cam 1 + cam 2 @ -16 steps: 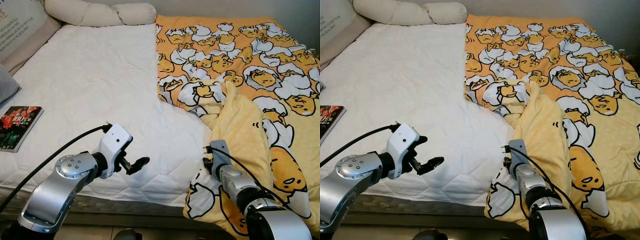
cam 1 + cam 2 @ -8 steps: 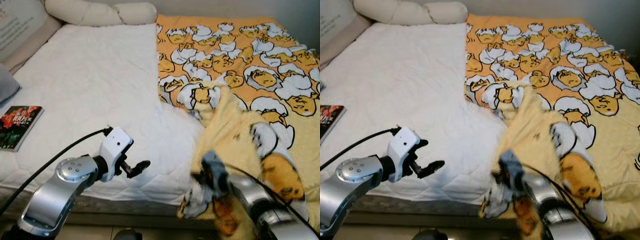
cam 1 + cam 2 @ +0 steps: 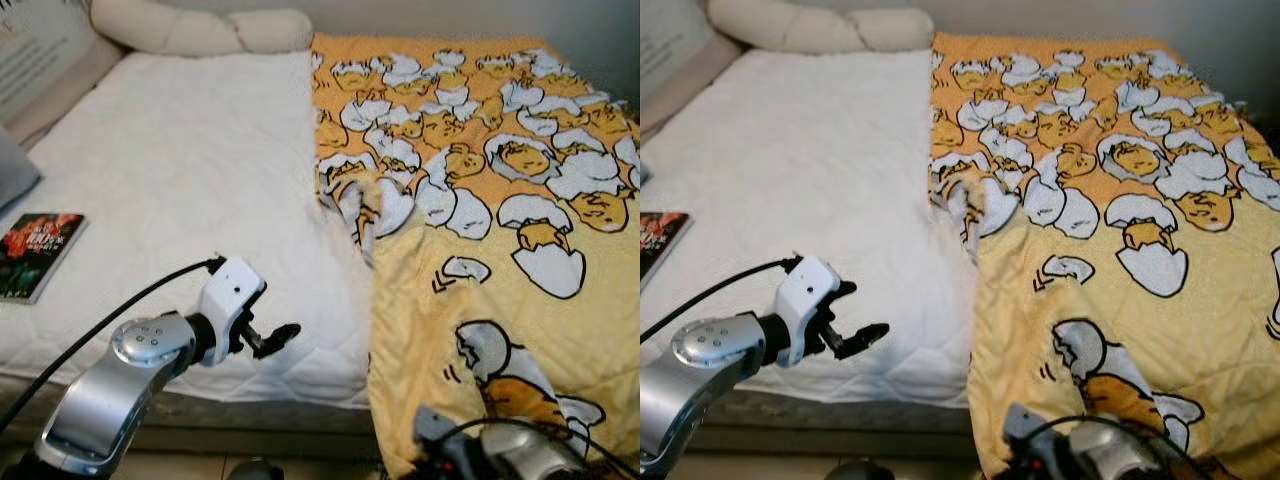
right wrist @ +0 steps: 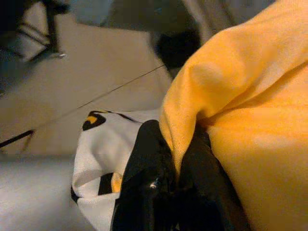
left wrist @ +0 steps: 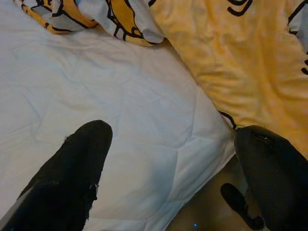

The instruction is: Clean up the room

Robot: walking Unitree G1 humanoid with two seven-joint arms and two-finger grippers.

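Duvet (image 3: 500, 250) covers the right half of the bed (image 3: 180, 170), its near edge pinched in the shut right claw (image 4: 171, 163) low at the bed's foot, seemingly to draw it flat, while the left claw (image 5: 168, 159) hovers open, holding nothing, over bare mattress.

A wide stretch of white mattress (image 3: 190, 170) lies open between the book (image 3: 38, 252) near its left edge and the yellow egg-print blanket (image 3: 500, 230) covering the bed's right half. The blanket's bunched fold (image 3: 362, 205) rises along that border. A long cream pillow (image 3: 190, 30) lines the head of the bed.
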